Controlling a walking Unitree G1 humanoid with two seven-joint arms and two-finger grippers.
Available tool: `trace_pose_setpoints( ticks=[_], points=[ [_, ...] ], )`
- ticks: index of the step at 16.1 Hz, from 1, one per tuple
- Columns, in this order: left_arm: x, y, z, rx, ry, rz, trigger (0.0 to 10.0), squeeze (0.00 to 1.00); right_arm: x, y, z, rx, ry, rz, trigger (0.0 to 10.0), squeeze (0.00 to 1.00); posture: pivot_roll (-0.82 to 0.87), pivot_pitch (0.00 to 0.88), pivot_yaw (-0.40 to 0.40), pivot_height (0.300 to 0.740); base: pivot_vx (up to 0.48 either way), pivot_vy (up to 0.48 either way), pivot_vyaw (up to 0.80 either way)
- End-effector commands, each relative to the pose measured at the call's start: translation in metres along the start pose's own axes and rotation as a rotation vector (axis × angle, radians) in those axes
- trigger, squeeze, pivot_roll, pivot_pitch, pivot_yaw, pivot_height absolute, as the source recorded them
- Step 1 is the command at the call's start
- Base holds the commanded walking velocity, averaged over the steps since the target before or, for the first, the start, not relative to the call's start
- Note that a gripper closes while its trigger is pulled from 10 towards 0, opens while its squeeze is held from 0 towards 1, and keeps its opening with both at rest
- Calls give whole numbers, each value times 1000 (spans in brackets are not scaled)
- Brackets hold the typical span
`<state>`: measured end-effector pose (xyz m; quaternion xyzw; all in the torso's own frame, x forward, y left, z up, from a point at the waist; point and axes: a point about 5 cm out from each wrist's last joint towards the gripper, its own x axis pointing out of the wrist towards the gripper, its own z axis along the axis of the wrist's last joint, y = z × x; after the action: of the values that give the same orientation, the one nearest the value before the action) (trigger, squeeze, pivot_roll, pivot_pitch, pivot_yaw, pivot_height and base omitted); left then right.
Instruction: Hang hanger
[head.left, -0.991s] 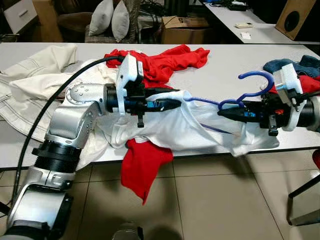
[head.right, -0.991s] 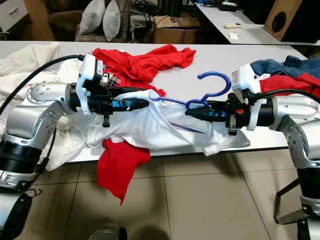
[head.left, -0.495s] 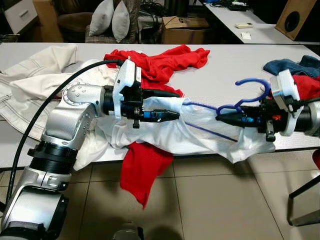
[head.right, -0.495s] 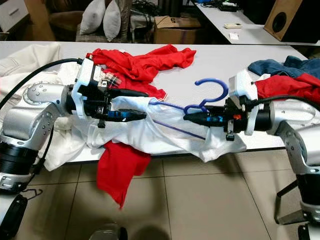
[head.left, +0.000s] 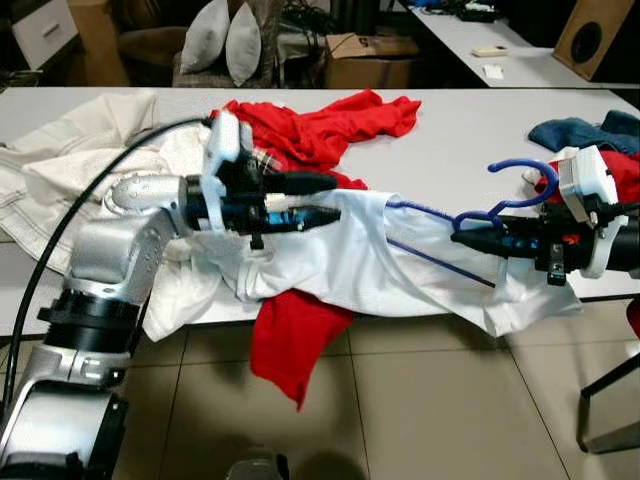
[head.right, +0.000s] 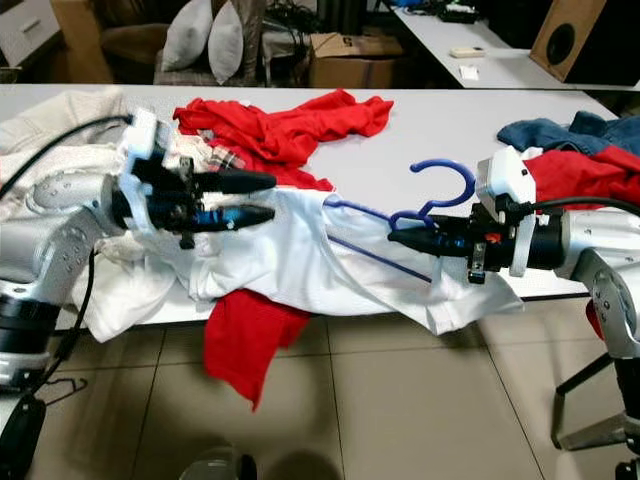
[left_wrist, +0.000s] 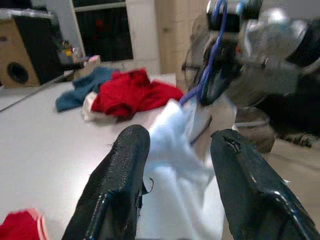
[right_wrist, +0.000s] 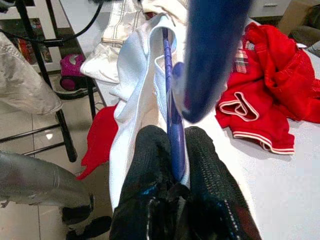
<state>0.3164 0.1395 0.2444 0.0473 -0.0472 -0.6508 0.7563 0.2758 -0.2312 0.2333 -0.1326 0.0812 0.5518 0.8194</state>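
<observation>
Fig.: two-arm handling of a garment over the front edge of a long pale grey worktop (head.left: 440, 130).

R. gripper (head.right: 402, 236): fingers pressed together, pinching the thin blue plastic hanger (head.right: 440, 190) at its neck, just below the hook; hook stands upright above the fingers. In the R. wrist view the blue hanger rod (right_wrist: 172, 135) sits clamped between the two black fingers (right_wrist: 150, 165). Hanger's arms run from the R. gripper toward the robot's left and pass inside the white short-sleeved T-shirt (head.left: 370, 260), w/ one arm showing as a blue line through the fabric.

L. gripper (head.left: 325, 200): fingers spread, at the shirt's far end, upper finger above the cloth, lower finger at its edge; L. wrist view shows white fabric between the two parted fingers (left_wrist: 125, 165), contact not clear.

White T-shirt: held only by the R. gripper, via the hanger, lower hem hanging off the worktop edge.

Other items: red garment (head.left: 290, 340) draped over the edge beneath the white shirt; crumpled red shirt (head.left: 330, 120) further back on the worktop; cream-coloured jacket (head.left: 70, 150) at robot's left; blue denim piece (head.right: 560, 130) and red cloth (head.right: 580, 170) at robot's right.
</observation>
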Motion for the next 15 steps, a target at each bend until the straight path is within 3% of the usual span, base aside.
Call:
trace_pose_setpoints(
  ticks=[1,4,7,10,15],
  points=[
    [-2,4,15,6,-64,24,10000,0,-5,1,5,-21,11,-2,0,0,45,0,-5,740,0,0,0],
    [-13,14,-5,38,25,317,10000,0,-9,5,4,-28,11,-80,0,0,37,0,-4,740,0,0,0],
    [-19,7,-24,13,61,520,10000,0,-8,10,3,-28,-6,-203,0,0,43,0,-6,740,0,0,0],
    [-23,-6,-43,-8,87,656,10000,0,-8,17,4,-14,-37,-245,0,0,42,0,-3,740,0,0,0],
    [-28,-17,-47,18,136,712,10000,0,-8,29,3,10,-43,-231,0,0,54,0,-14,740,-112,0,0]
  ],
)
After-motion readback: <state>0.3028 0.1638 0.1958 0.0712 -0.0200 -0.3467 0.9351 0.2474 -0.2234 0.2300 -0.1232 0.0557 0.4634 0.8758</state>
